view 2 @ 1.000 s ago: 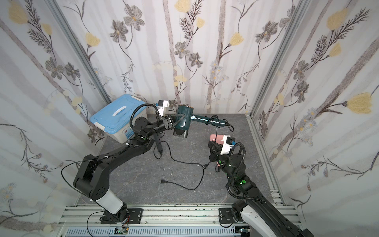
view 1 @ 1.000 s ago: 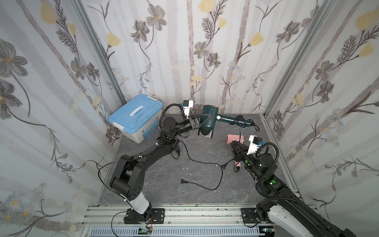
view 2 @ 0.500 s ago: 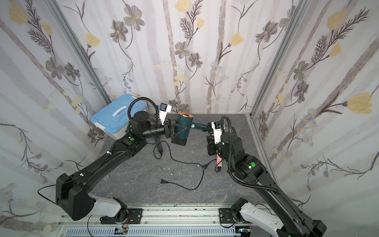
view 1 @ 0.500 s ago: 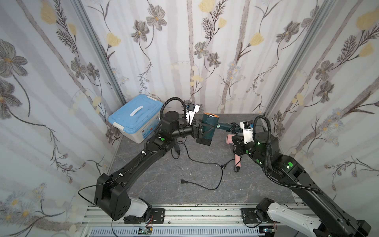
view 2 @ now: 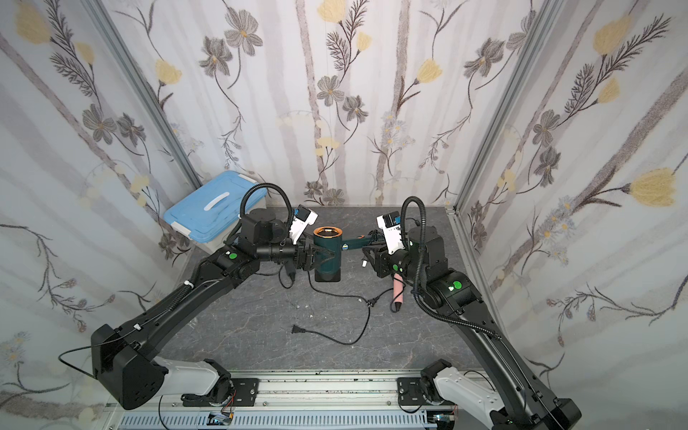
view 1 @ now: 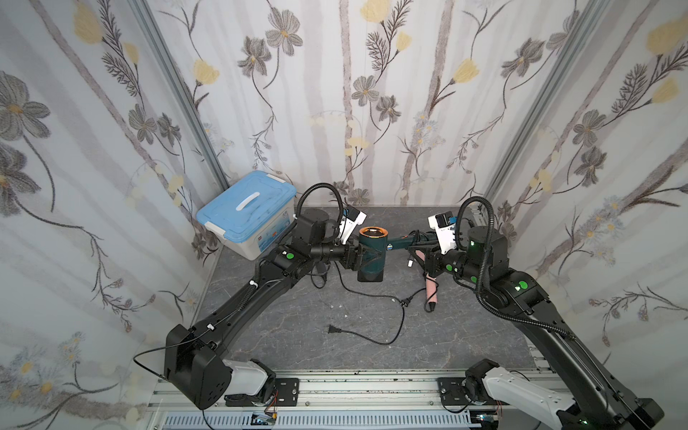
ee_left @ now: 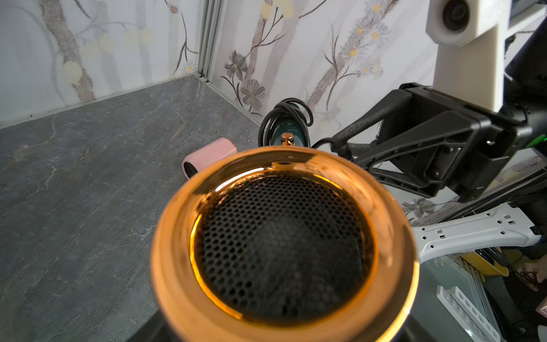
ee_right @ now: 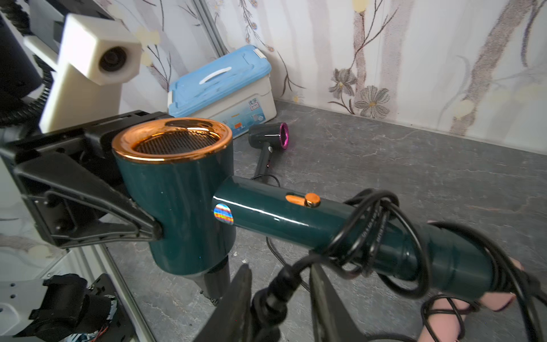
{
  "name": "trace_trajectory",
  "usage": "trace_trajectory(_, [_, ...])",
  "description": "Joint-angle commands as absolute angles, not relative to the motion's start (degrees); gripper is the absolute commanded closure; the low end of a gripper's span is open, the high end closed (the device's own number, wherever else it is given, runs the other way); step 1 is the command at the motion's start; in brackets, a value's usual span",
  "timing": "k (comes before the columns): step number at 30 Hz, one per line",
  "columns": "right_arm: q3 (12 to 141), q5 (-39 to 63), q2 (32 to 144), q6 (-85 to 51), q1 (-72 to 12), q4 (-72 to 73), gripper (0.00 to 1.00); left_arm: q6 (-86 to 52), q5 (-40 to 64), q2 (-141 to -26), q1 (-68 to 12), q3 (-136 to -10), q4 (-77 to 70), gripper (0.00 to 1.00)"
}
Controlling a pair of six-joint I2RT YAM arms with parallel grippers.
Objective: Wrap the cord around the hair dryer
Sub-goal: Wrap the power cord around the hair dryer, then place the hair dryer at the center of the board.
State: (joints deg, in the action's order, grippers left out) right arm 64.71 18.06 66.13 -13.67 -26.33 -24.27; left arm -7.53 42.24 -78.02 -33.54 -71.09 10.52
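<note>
My left gripper (view 1: 354,257): clamped on hair dryer (ee_right: 177,192) barrel. My right gripper (ee_right: 279,271): newly risen to handle, jaws parting off cord (ee_right: 381,220); turn likely laid.

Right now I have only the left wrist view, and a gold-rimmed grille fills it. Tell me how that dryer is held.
Observer: The left fingers are clamped on the barrel of the green hair dryer, grille facing up, handle pointing toward the right arm.
Operator: Report where the cord goes past the handle coils.
Observer: From the loose loops, the cord leads to a thick black piece sitting between the right fingers, which stand apart from it.
Operator: Name what my view misses near the left arm.
Observer: A black hair dryer with a magenta ring lies on the table in front of a blue-lidded box.
</note>
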Motion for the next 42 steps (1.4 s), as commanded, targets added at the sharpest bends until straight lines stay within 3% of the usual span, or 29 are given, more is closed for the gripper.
trace_trajectory(1, [63.45, 26.21, 66.22, -15.52, -25.72, -17.32, 0.59, -5.70, 44.73, -77.35, -33.54, -71.46, 8.20, 1.00])
trace_trajectory(5, [61.48, 29.50, 66.88, -16.74, -25.31, -14.71, 0.51, -6.35, 47.06, -77.35, -33.54, -71.56, 7.79, 1.00])
trace_trajectory(12, [60.88, 28.72, 66.97, -14.41, -24.47, -16.46, 0.47, -7.24, 46.44, -76.14, -33.58, -70.41, 6.95, 1.00])
trace_trajectory(20, [64.25, 18.99, 59.65, -2.21, -21.30, -27.77, 0.22, -8.13, 47.15, -76.43, -33.49, -70.36, 5.94, 1.00])
trace_trajectory(27, [58.08, 13.72, 53.67, 2.72, -21.36, -32.99, 0.07, -7.72, 48.20, -75.67, -33.06, -71.31, 7.37, 1.00])
trace_trajectory(35, [50.93, 14.98, 51.74, 4.47, -21.62, -30.97, 0.03, -6.80, 50.03, -75.32, -32.98, -73.25, 10.08, 1.00])
trace_trajectory(42, [49.22, 9.39, 54.06, 9.73, -24.84, -24.98, 0.04, -6.55, 52.78, -75.30, -33.01, -74.00, 10.82, 1.00])
